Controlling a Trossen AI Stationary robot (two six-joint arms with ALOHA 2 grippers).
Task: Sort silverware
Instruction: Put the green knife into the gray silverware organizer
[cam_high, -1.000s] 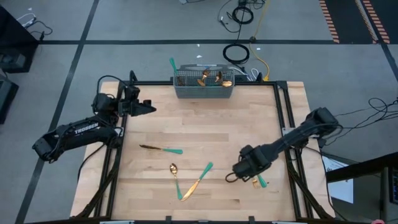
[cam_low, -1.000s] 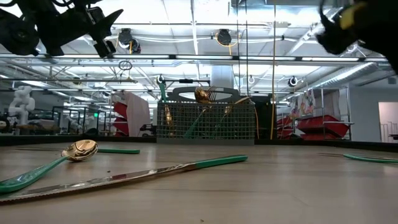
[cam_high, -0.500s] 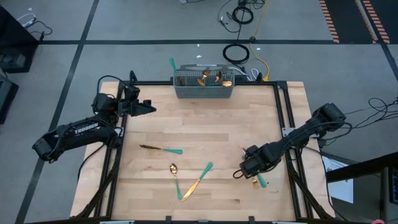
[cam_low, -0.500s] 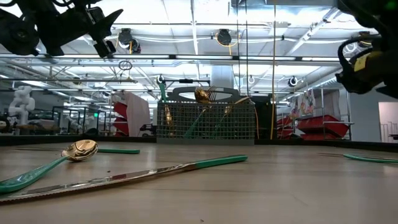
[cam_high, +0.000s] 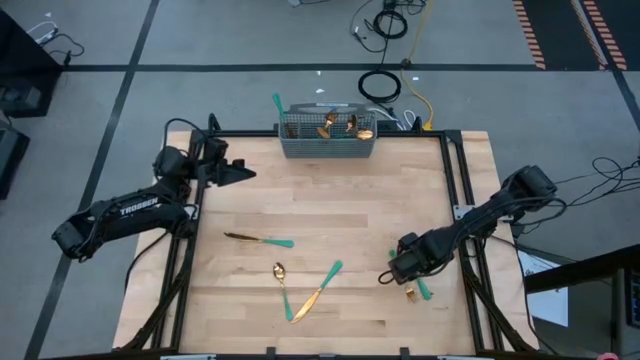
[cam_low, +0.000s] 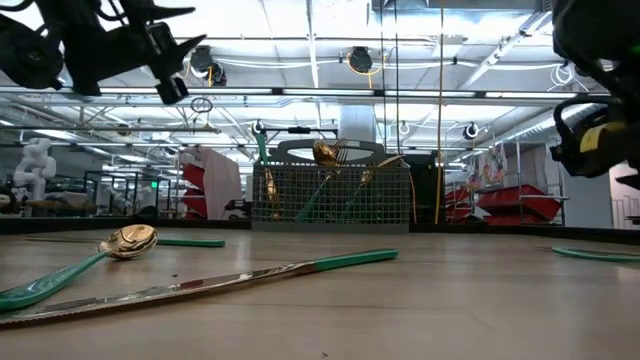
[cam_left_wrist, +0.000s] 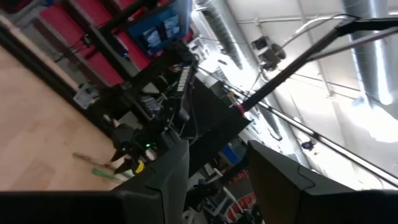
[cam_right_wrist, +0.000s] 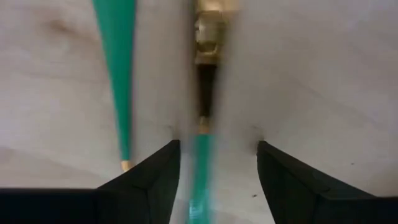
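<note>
Lowered right claw (cam_right_wrist: 214, 165) now straddles slim teal handle (cam_right_wrist: 200, 163).

Overhead looks straight down; low camera skims the table (cam_high: 340, 210) (basket (cam_low: 335, 195) in both); wrist cameras ride close.

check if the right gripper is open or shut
Open: in its wrist view the right gripper has both fingers spread apart, straddling a teal handle on the table.

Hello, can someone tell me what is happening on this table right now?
The robot is sorting silverware. The right gripper, fingers open, is low over two teal-handled pieces near the table's right edge. Some pieces already stand in the wire basket. A knife, a spoon and another knife lie loose. The left gripper waits open.
</note>
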